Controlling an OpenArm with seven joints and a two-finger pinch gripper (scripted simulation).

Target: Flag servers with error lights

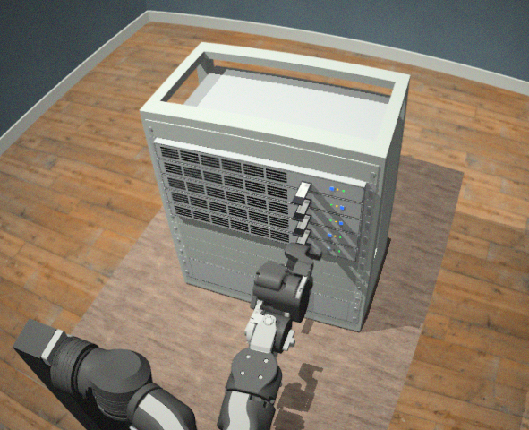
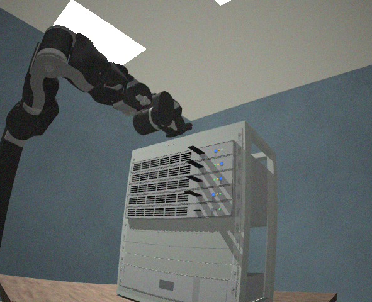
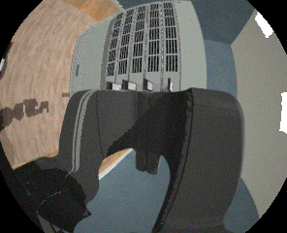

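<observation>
The pale grey rack point(image 1: 273, 133) point(image 2: 244, 129) point(image 3: 92, 46) holds five servers at its top. The top four each show a yellow light point(image 1: 337, 189) point(image 2: 218, 150) and a blue lit locate button point(image 1: 331, 188) point(image 2: 215, 150). Their information tags point(image 1: 303, 189) point(image 2: 196, 149) stick out. The fifth server point(image 2: 166, 211) shows a green light point(image 2: 219, 209) and an unlit button point(image 2: 211, 209). Its tag point(image 2: 197, 212) is pushed in. My gripper point(image 1: 315, 253) point(image 2: 186, 126) point(image 3: 152, 133) is shut and empty. It hangs in the air in front of the rack, at about the top server's height, apart from the tags.
The rack stands on a brownish table point(image 1: 153, 296) on a wooden floor point(image 1: 46, 184). Blank panels point(image 2: 176, 246) fill the rack's lower front. My arm's base point(image 1: 102, 374) is at the front left, and the arm arches high toward the rack.
</observation>
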